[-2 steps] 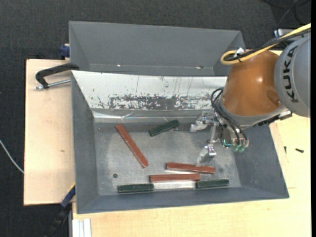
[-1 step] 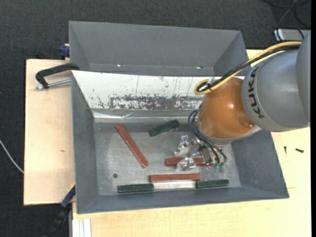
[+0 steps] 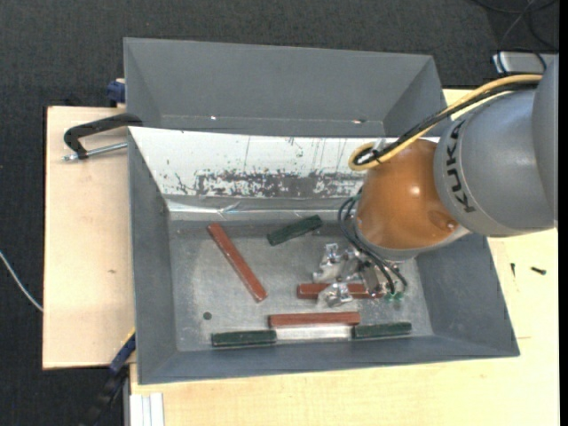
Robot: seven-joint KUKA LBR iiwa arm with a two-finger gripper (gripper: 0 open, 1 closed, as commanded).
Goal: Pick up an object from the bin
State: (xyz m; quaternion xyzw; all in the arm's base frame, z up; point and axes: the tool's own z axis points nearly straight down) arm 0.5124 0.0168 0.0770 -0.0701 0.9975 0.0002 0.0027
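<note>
My gripper (image 3: 335,278) is low in the right half of the bin, its metal fingers just under the orange cover. They stand over a short red-brown bar (image 3: 312,290) lying flat on the bin floor; whether the fingers close round it I cannot make out. A dark green bar (image 3: 295,230) lies a little behind the gripper to the left. Another red-brown bar (image 3: 314,320) lies along the front wall just below the gripper, with a dark green bar (image 3: 382,330) at its right end.
A long red-brown bar (image 3: 236,262) lies diagonally left of the middle. A further dark green bar (image 3: 243,337) rests along the front wall at the left. The arm and its orange cover hang over the bin's right side.
</note>
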